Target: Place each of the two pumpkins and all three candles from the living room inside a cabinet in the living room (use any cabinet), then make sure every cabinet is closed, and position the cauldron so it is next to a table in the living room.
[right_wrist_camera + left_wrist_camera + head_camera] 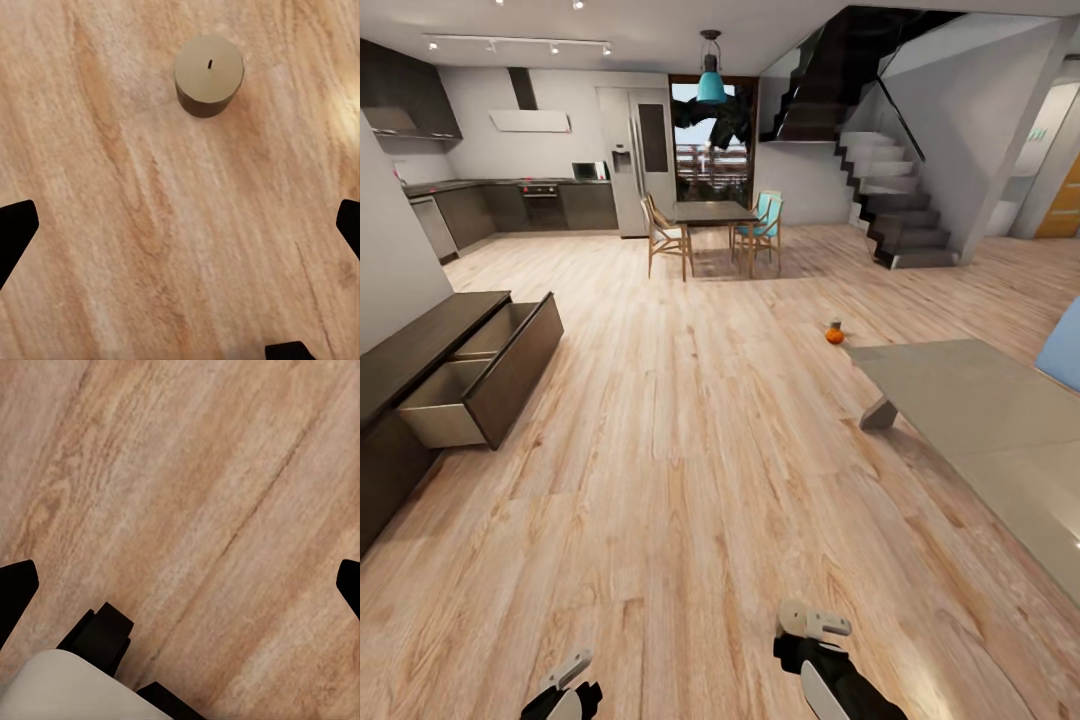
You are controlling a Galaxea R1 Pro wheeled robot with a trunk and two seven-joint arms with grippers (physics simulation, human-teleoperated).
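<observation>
**Mia:** What is the right end effector point(180, 225) doing?

**Ben:** Its two black fingers point(15, 232) are spread wide apart. It has hold of nothing. It hangs over the wood floor point(112, 247).

**Mia:** Is there something under it?

**Ben:** Yes, a candle point(209, 75). It is short and grey-beige, with a tiny dark wick on top. It stands upright on the floor, out in front of the fingers and not touching them.

**Mia:** And the left end effector point(180, 585)?

**Ben:** Its fingers are wide apart too, and it has hold of nothing. Below it I see bare floor boards.

**Mia:** What can you see from the head?

**Ben:** Both arms are low down, the left arm point(565, 692) and the right arm point(830, 665). Farther out, a small orange pumpkin point(834, 333) sits on the floor, just beside the far corner of the worktop point(980, 400). That worktop is low, grey and shiny.

**Mia:** Where is the cabinet?

**Ben:** The cabinet point(420, 345) is long, low and dark brown, by the left wall. Its drawer point(485, 375) is pulled out. The inside is pale wood.

**Mia:** And far away?

**Ben:** A dining table point(710, 212) with chairs, a kitchen, and dark stairs point(890, 200).
</observation>
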